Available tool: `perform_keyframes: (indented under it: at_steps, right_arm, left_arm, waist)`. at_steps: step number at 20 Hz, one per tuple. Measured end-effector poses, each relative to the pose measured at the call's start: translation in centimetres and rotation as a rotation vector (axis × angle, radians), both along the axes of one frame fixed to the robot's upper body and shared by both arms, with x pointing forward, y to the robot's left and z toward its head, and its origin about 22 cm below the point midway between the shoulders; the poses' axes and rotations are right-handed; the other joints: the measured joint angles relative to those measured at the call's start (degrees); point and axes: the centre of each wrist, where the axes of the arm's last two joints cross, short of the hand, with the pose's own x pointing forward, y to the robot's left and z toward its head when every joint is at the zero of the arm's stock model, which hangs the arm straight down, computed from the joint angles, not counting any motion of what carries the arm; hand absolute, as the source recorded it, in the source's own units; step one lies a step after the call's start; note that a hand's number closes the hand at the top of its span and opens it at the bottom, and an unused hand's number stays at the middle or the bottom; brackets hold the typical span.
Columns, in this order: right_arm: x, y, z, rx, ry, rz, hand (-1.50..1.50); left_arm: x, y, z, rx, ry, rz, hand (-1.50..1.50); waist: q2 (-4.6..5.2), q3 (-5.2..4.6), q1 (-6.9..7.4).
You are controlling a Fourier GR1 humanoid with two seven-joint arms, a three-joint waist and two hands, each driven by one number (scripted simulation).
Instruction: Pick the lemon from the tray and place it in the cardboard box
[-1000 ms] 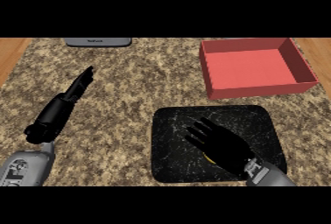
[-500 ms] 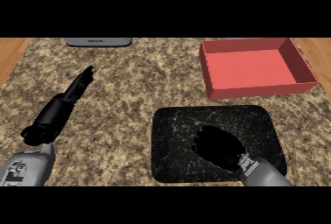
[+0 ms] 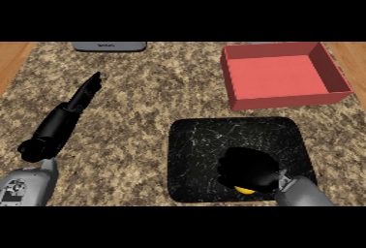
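Lemon grabbed, box next

Big picture first: speckled counter (image 3: pixel 143 126), with the red-lined box (image 3: pixel 286 73) sitting open at the far right and the black tray (image 3: pixel 214 145) just in front of me, just a narrow gap from the box. My right hand (image 3: pixel 247 169) was spread flat over the tray a second ago, and now it's curled into a fist near the tray's front edge. Only a sliver of the yellow lemon (image 3: pixel 245 190) peeks out under it, so I'd say I've got it wrapped up, still down at tray level. My left hand (image 3: pixel 84 94) hasn't budged, fingers straight, resting out on the left side of the counter. Next bit is lifting and carrying it up and right to the box.
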Motion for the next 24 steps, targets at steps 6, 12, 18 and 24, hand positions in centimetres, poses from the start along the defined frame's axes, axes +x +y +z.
perform_keyframes:
  at_steps: [6, 12, 18, 24]
  right_arm:
    - [0.4, -1.9, 1.4, 0.193, 0.037, 0.089, 1.50]
    - [0.3, -4.6, 6.7, 0.357, -0.081, 0.112, 1.50]
    - [0.7, -7.5, 11.3, 0.550, -0.092, -0.064, 1.50]
    - [3.7, -9.0, 14.4, 0.687, -0.036, -0.320, 1.50]
  left_arm:
    - [0.3, -0.1, -0.1, -0.001, 0.000, 0.010, 0.00]
    - [0.4, 0.5, -0.2, 0.002, 0.005, 0.024, 0.00]
    - [0.0, 0.5, -0.4, 0.003, 0.006, 0.019, 0.00]
    - [0.1, 0.0, -0.7, 0.000, 0.005, 0.014, 0.00]
  waist:
    - [0.11, 0.11, -0.42]
    - [-0.01, 0.12, -0.81]
    - [-0.03, 0.08, -0.73]
    - [0.12, 0.06, -0.23]
